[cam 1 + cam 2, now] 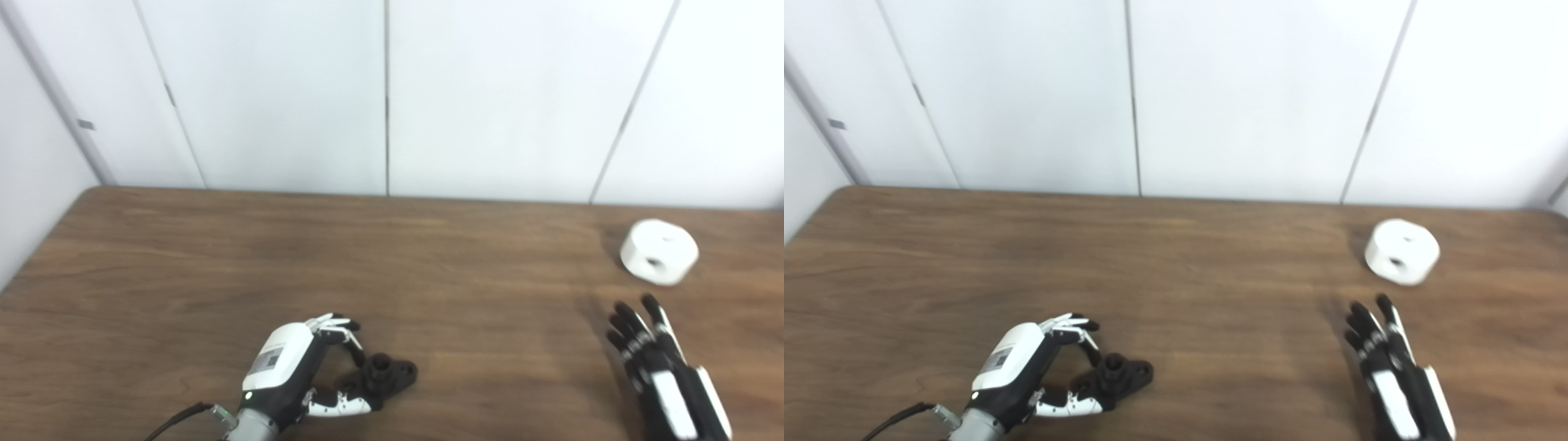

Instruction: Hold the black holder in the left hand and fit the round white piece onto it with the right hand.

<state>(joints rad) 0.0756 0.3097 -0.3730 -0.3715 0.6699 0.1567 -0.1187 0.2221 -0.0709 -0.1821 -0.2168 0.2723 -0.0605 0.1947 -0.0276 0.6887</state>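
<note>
While the left hand [294, 367] curls around the black holder [386, 373] at the near edge of the desk [184, 257], fingers and thumb touching it though it seems not yet lifted, the round white piece [659, 252] lies farther back, just beyond the right hand [658, 367], which is spread wide and holds nothing.

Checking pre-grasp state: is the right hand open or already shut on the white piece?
Open. The right hand has its fingers extended and apart, holding nothing; the round white piece lies on the table beyond the fingertips, untouched.
</note>
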